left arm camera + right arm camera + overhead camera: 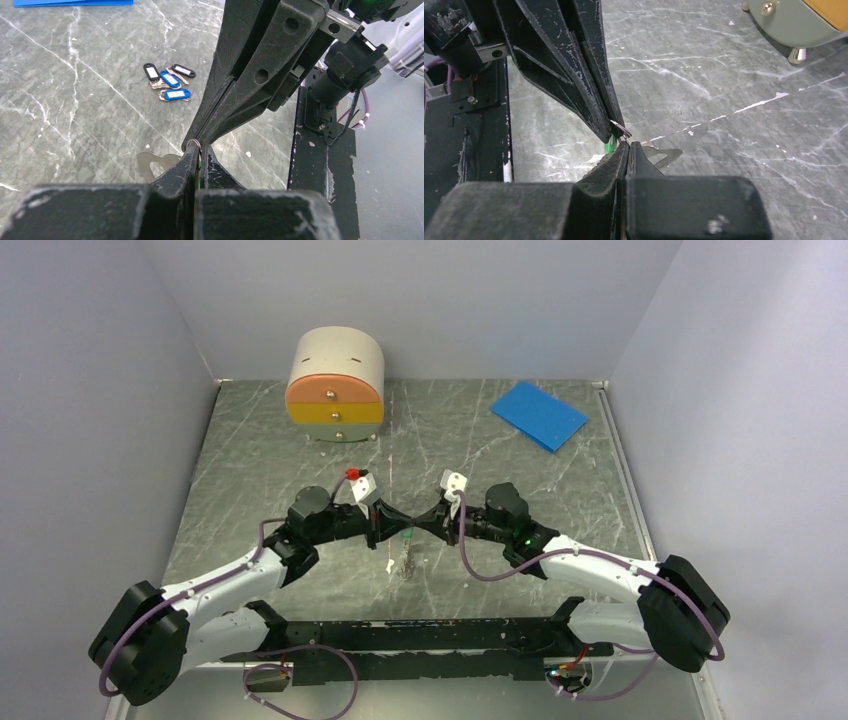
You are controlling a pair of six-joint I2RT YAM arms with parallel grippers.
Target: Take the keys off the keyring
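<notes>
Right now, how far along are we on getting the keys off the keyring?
Not done yet: blue and black tags lie loose on the table, away from the keyring. In hand: the left gripper is shut on the keyring, held above the table; the right gripper, also shut, meets it tip to tip. Left: the keys, with their green tag, hang at the keyring, not yet off.
</notes>
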